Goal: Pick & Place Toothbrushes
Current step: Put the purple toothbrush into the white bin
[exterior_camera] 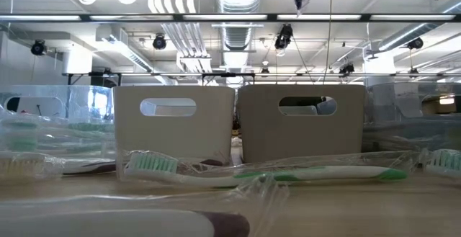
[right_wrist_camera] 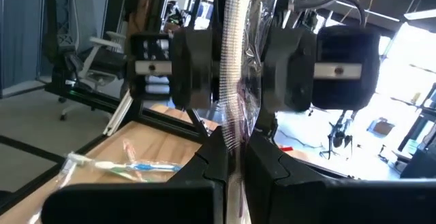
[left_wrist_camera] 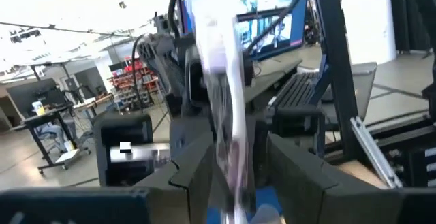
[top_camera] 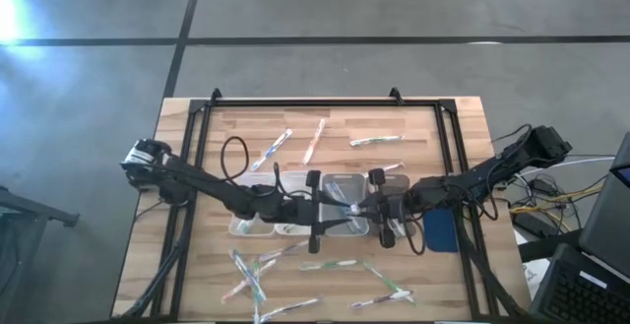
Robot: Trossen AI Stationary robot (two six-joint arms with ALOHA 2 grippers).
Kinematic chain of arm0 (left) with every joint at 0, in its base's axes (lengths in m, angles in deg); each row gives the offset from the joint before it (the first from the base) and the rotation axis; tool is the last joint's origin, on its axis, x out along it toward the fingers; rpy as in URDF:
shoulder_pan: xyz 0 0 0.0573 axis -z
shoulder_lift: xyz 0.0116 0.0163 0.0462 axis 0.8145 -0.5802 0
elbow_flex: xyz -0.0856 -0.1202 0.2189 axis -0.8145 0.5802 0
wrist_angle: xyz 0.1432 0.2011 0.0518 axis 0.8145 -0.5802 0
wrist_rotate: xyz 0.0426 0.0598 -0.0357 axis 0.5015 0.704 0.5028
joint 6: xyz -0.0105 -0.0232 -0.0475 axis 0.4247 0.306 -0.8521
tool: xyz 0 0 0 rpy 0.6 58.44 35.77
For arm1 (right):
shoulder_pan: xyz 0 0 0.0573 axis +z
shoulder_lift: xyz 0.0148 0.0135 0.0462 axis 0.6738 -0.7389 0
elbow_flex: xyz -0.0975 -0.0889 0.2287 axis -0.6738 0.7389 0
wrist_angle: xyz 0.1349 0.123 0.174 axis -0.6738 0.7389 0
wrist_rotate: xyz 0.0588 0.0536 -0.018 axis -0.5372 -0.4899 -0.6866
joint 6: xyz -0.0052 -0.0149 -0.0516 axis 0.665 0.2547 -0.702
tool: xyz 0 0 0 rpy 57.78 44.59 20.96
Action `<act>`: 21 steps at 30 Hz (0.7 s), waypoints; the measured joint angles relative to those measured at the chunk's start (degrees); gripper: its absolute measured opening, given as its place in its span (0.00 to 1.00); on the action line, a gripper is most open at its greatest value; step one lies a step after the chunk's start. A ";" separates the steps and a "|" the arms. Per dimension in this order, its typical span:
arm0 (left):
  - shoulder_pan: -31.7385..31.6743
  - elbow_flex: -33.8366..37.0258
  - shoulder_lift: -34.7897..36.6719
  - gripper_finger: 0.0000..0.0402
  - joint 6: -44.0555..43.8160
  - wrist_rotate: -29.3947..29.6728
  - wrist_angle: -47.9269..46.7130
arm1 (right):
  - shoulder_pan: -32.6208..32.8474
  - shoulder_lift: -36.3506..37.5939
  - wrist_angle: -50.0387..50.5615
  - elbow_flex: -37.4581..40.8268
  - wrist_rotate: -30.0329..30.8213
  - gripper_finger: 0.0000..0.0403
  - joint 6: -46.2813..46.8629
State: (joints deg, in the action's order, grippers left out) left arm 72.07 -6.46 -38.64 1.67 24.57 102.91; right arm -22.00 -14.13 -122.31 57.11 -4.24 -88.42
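My two grippers meet nose to nose above the clear trays at the table's middle. A wrapped toothbrush with a purple handle stands between them. My right gripper is shut on it. My left gripper is open, and its fingers stand on either side of the same toothbrush with a small gap on each side. Loose wrapped toothbrushes lie flat on the table's far part and near part. One with green accents lies right before the low camera. My right gripper pinches the toothbrush's clear wrapper between its two fingers. The fingers come level from the table's right side and lie across the toothbrush. The toothbrush stands about upright in this view and is lifted clear of the table.
A blue object lies just right of the trays, under my right arm. Two beige bins with handle cutouts stand behind the near toothbrushes. A black frame borders the table. Another toothbrush lies on the wood.
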 joint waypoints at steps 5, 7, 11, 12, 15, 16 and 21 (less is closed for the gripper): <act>-0.21 -2.06 -1.20 0.35 0.69 -0.03 -0.67 | 0.00 0.00 -0.03 0.01 -0.04 0.05 0.00; -0.33 -2.45 -1.59 0.35 1.06 -0.03 -0.95 | 0.00 0.00 -0.10 0.02 -0.09 0.05 -0.02; -0.98 -3.16 -2.51 0.35 0.96 -0.04 -0.96 | 0.00 0.00 -0.11 0.02 -0.13 0.04 0.00; -1.19 -3.36 -2.88 0.35 0.78 -0.04 -0.95 | 0.00 0.00 -0.07 0.02 -0.13 0.04 0.00; -1.39 -3.86 -3.53 0.35 0.37 -0.14 -1.57 | 0.00 0.00 0.10 0.09 -0.13 0.04 0.02; -1.39 -4.05 -3.68 0.35 0.36 -0.07 -1.48 | 0.00 0.00 0.10 0.09 -0.13 0.04 0.00; -1.37 -4.05 -3.70 0.33 0.34 -0.06 -1.59 | 0.00 0.00 0.18 0.09 -0.15 0.04 -0.09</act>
State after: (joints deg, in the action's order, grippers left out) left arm 70.70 -10.51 -42.35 2.02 24.51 101.33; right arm -22.00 -14.13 -122.13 57.20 -4.39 -88.50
